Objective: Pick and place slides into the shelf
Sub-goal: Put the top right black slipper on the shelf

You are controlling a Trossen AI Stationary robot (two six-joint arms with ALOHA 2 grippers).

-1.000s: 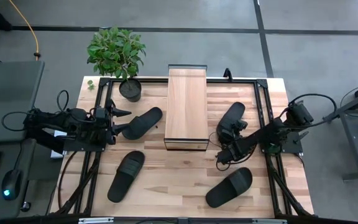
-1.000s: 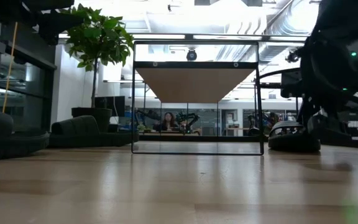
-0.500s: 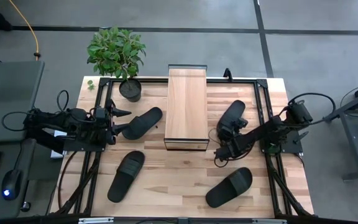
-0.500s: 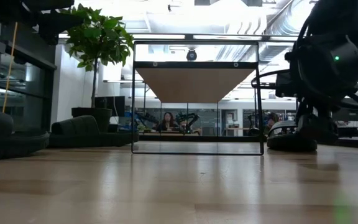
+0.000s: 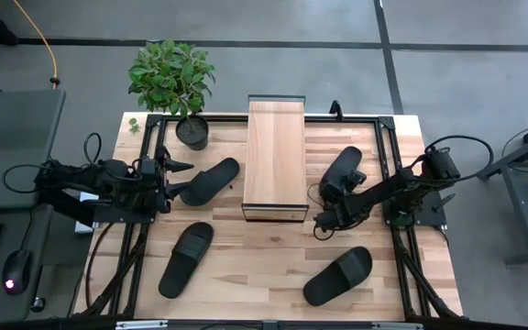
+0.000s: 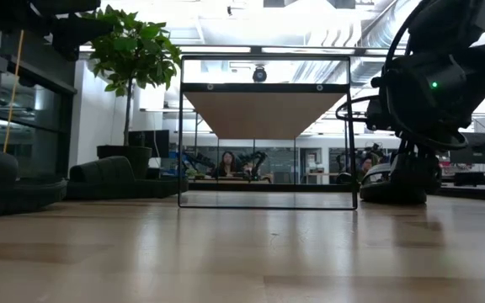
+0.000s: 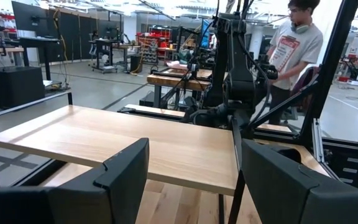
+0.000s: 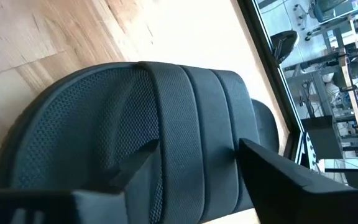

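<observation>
The shelf stands at the middle of the table's far half. Four black slides lie flat on their soles: one left of the shelf, one near left, one near right, and one right of the shelf. My right gripper is over this last slide, open and slanting down, one finger on each side of its ribbed strap. At the table's left edge my left gripper waits, open and level, pointing at the shelf. My right gripper has its fingers along the two edges of the slide's strap, coming slanting down from above. I cannot tell whether they touch it. The slide lies flat on the table.
A potted plant stands at the far left corner. Dark frame rails run along both sides of the table. Beyond the table a person stands by another arm. Bare tabletop lies between the two near slides.
My right arm has swung a little toward the shelf, staying over the slide right of it. The slides and the shelf lie as before.
</observation>
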